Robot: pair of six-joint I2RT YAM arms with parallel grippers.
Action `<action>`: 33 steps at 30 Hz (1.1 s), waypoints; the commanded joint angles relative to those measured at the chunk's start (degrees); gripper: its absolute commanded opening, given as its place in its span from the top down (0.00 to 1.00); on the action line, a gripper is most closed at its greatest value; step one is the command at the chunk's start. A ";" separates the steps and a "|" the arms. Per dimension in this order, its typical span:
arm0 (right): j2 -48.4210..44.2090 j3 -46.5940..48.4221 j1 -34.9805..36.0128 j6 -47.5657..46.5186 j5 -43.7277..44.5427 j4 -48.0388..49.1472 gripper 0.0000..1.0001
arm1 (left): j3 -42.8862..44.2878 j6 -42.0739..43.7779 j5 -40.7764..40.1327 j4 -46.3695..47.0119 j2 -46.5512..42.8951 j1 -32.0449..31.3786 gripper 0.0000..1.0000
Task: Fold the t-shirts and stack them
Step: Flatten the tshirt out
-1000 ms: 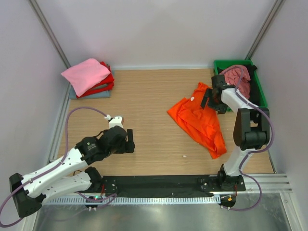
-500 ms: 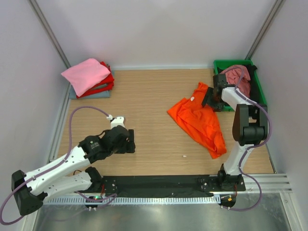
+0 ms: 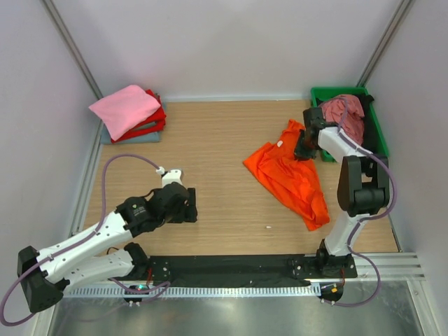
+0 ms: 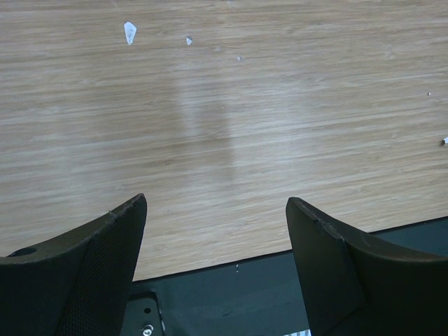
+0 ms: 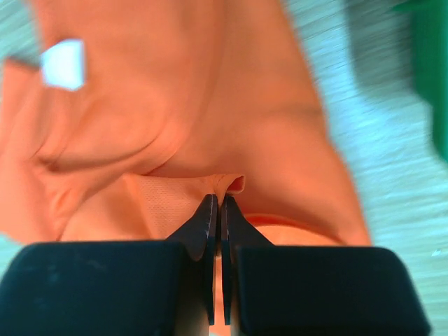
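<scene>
An orange t-shirt [image 3: 290, 178] lies crumpled on the wooden table, right of centre. My right gripper [image 3: 304, 149] sits on its upper right part, shut on a pinched fold of the orange cloth [image 5: 227, 185]. A white label [image 5: 63, 64] shows on the shirt near the collar. Folded t-shirts, pink [image 3: 124, 108] on red [image 3: 150, 124] on grey-blue, are stacked at the back left. A dusty rose t-shirt [image 3: 344, 112] fills the green tray. My left gripper [image 3: 189, 208] hovers open above bare wood at the front left, nothing between its fingers [image 4: 105, 259].
The green plastic tray [image 3: 374, 126] stands at the back right against the wall. White walls and metal posts close in the table on three sides. A black base rail [image 3: 231, 269] runs along the near edge. Small white specks [image 4: 130, 31] lie on the wood.
My right gripper has closed from open onto a fold of the orange t-shirt and shifted slightly left. The left arm has crept a little to the right.
</scene>
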 commanded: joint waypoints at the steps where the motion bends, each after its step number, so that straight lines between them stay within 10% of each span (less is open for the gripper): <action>1: -7.07 4.86 5.22 1.56 -1.19 -3.85 0.99 | -0.20 -0.02 -1.50 2.42 0.17 0.06 0.19; 7: -6.65 24.34 17.33 6.65 -7.51 -11.15 0.99 | 2.16 -0.20 0.17 1.99 -0.44 0.06 0.19; 15: 10.16 87.91 25.54 15.43 -12.88 -22.52 0.99 | 4.89 -1.78 -1.05 -2.92 -6.15 0.15 0.18; 23: -19.28 52.26 20.20 8.78 33.05 -18.88 0.99 | 8.58 -2.40 -2.99 -8.21 -9.32 0.15 0.16; 27: -29.01 32.78 5.27 7.63 32.75 -20.15 0.99 | 9.46 -1.69 -1.33 -4.98 -6.43 0.15 0.16; 33: -31.78 2.61 2.69 7.63 15.64 -13.37 0.99 | 11.65 0.33 6.23 4.95 11.48 -1.25 0.25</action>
